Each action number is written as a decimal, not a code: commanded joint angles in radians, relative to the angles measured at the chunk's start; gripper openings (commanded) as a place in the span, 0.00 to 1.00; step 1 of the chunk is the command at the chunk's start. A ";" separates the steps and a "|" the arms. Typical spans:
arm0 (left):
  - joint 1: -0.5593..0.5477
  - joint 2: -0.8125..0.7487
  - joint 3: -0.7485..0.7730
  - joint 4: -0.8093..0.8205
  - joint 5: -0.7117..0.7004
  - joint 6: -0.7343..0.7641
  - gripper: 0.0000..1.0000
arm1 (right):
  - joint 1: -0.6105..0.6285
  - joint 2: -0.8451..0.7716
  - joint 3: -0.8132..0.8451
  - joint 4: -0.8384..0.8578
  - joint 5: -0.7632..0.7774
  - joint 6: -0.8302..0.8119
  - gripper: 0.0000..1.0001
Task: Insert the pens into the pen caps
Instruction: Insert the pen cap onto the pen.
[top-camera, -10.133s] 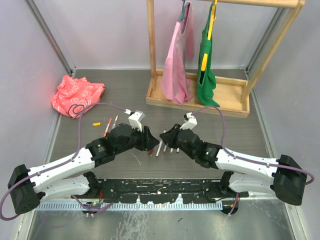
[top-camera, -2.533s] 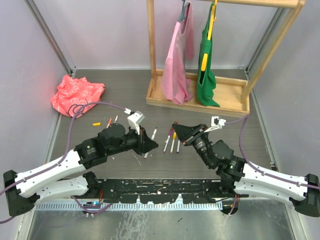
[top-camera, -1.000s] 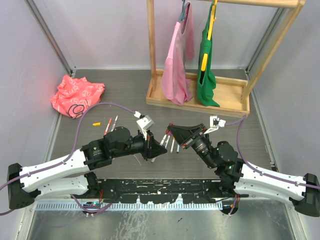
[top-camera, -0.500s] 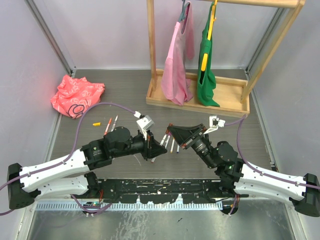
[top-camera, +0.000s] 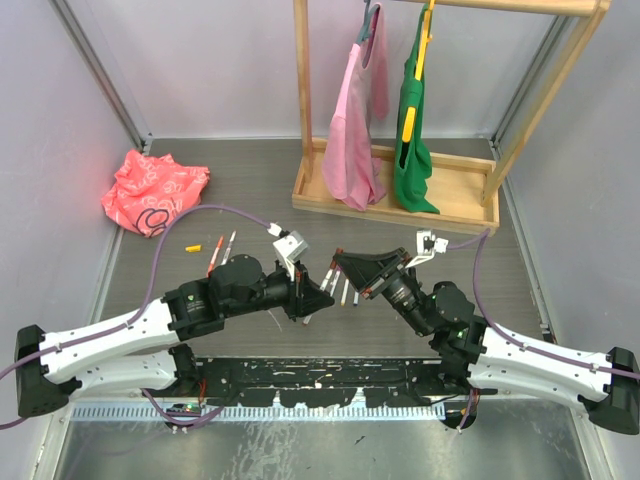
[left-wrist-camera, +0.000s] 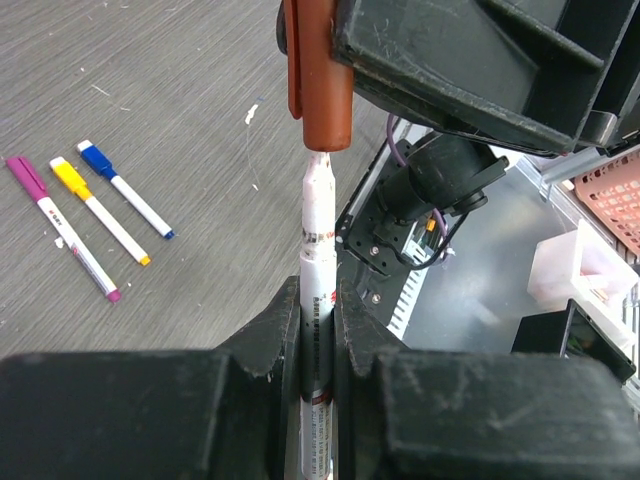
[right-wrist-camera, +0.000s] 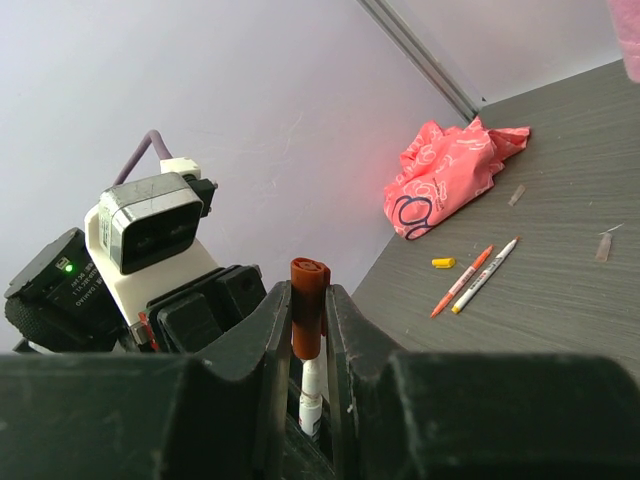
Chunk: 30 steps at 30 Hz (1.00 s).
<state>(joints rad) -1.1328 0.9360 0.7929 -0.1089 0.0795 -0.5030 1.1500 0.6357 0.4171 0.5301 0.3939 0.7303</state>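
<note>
My left gripper (left-wrist-camera: 317, 310) is shut on a white-barrelled pen (left-wrist-camera: 316, 240) that points up and away. My right gripper (right-wrist-camera: 307, 292) is shut on a red-brown pen cap (right-wrist-camera: 308, 300). The pen's tip sits just inside the mouth of this cap (left-wrist-camera: 320, 75). From above, the left gripper (top-camera: 322, 294) and right gripper (top-camera: 339, 263) meet nose to nose above mid-table. Capped purple (left-wrist-camera: 62, 228), yellow (left-wrist-camera: 100, 210) and blue (left-wrist-camera: 128, 192) pens lie on the table. An orange pen (right-wrist-camera: 462, 281), a yellow-tipped pen (right-wrist-camera: 487, 272) and a loose yellow cap (right-wrist-camera: 443, 263) lie further left.
A crumpled pink bag (top-camera: 153, 188) lies at the back left. A wooden rack (top-camera: 392, 205) with a pink garment (top-camera: 352, 140) and a green one (top-camera: 413, 140) stands at the back. Grey walls close in both sides.
The two grippers have come together above mid-table, bringing the pen's tip to the cap. Over the last second both arms have barely moved.
</note>
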 joint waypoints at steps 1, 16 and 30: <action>0.001 0.006 0.050 0.080 -0.058 0.007 0.00 | 0.004 0.015 0.015 0.026 -0.063 0.030 0.00; -0.001 -0.022 0.053 0.095 -0.103 0.004 0.00 | 0.003 0.034 -0.012 0.017 -0.048 0.027 0.00; -0.001 -0.028 0.064 0.080 -0.167 -0.013 0.00 | 0.004 0.069 0.009 0.023 -0.141 0.002 0.00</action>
<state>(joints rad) -1.1389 0.9310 0.8021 -0.1078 -0.0086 -0.5079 1.1481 0.6785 0.4091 0.5373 0.3374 0.7559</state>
